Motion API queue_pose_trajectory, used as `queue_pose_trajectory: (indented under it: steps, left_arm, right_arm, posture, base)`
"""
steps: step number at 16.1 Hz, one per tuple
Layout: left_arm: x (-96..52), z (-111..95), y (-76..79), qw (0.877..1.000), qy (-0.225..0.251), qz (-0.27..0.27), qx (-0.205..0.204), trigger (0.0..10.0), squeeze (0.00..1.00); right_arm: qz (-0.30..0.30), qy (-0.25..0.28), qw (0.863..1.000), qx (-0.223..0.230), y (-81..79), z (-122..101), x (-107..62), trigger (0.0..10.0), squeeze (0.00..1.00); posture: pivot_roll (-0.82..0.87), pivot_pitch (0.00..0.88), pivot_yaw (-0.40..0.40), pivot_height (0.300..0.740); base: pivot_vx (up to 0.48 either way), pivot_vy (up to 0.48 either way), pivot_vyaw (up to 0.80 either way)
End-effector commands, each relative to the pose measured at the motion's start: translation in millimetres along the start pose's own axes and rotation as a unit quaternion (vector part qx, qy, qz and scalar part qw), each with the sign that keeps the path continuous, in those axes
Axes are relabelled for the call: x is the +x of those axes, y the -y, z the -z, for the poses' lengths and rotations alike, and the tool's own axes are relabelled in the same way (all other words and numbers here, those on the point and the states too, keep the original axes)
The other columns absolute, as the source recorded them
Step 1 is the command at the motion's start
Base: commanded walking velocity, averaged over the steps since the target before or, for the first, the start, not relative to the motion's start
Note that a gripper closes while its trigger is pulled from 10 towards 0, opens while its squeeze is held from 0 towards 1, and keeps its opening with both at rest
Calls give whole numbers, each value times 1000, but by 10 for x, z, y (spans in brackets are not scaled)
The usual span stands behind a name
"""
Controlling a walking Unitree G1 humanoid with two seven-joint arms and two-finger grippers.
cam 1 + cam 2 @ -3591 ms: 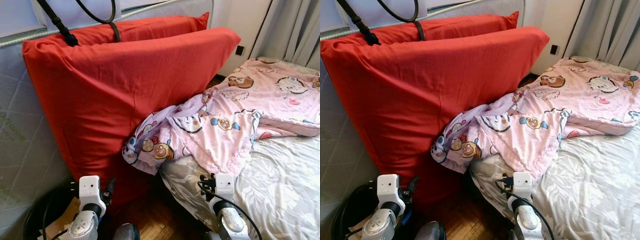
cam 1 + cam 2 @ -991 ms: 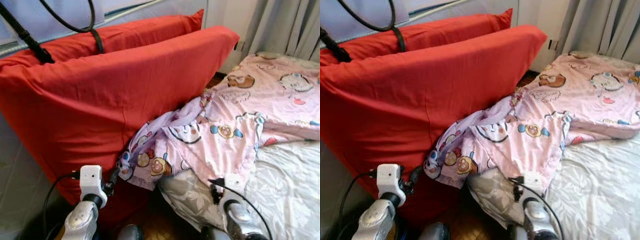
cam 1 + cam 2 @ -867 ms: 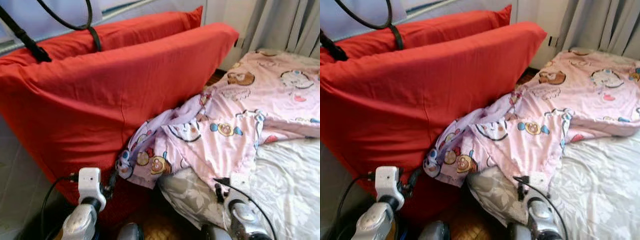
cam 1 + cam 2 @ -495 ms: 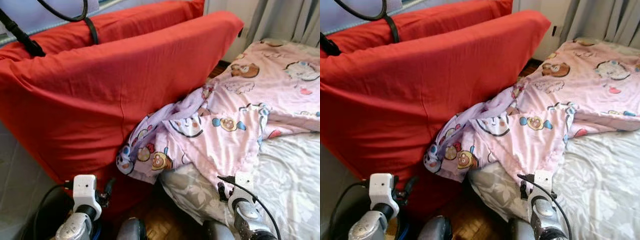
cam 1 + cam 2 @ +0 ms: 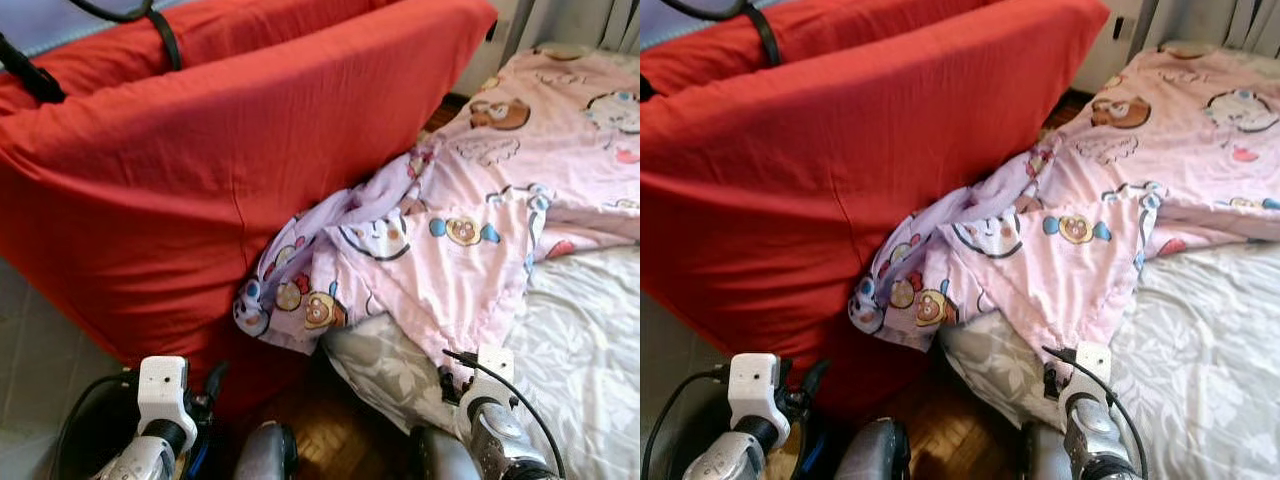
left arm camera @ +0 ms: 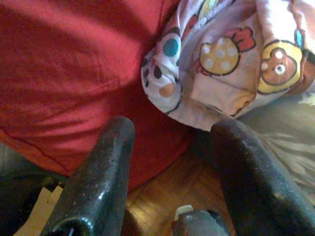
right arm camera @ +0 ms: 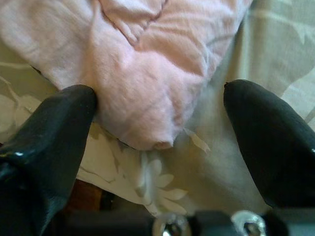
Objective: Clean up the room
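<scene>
both grippers low and spread wide, left gripper [image 6: 170, 162] empty, right gripper [image 7: 160, 147] framing the pink cartoon blanket [image 5: 470, 240] corner. beyond, it spills off the bed [image 5: 590, 340] against the red cushion [image 5: 250, 150]; tidying looks barely begun.

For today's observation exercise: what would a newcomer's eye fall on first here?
The big red fabric cushion leaning upright beside the bed. Next, the pink cartoon-print blanket spilling off the grey floral bedsheet against it, one corner lying between the right gripper's open fingers.
</scene>
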State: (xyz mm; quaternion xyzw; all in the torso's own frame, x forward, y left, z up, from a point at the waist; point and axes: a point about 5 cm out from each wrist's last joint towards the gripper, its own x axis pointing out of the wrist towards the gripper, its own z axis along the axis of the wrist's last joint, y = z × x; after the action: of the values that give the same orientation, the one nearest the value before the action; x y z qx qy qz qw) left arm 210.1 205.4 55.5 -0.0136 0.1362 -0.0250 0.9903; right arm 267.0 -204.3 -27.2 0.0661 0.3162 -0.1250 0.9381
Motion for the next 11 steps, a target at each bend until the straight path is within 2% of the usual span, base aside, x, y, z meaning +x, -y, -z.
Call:
queue_pose_trajectory:
  steps: [1, 4, 7, 11]
  left_arm:
    - [-50, 10, -20, 1000, -11, -1, 6, 10000, 0]
    - [-70, -13, -17, 1000, -14, -2, 7, 10000, 0]
    - [-110, -10, -23, 1000, -17, -5, 7, 10000, 0]
    - [-149, -12, -47, 1000, -22, -9, 9, 10000, 0]
  right_arm:
    - [0, -10, 1000, 7, -20, 34, -3, 10000, 0]
    - [0, 8, 1000, 24, -30, -53, 11, 10000, 0]
    - [-22, 36, 999, 26, -124, -161, 22, 10000, 0]
    - [-31, 37, 999, 17, -148, -138, 15, 10000, 0]
  posture:
    - [225, 195, 96, 623]
    - [231, 205, 98, 623]
    - [235, 215, 98, 623]
    - [236, 220, 97, 623]
  base:
    - [0, 0, 0]
    - [0, 0, 0]
    - [0, 0, 0]
    - [0, 0, 0]
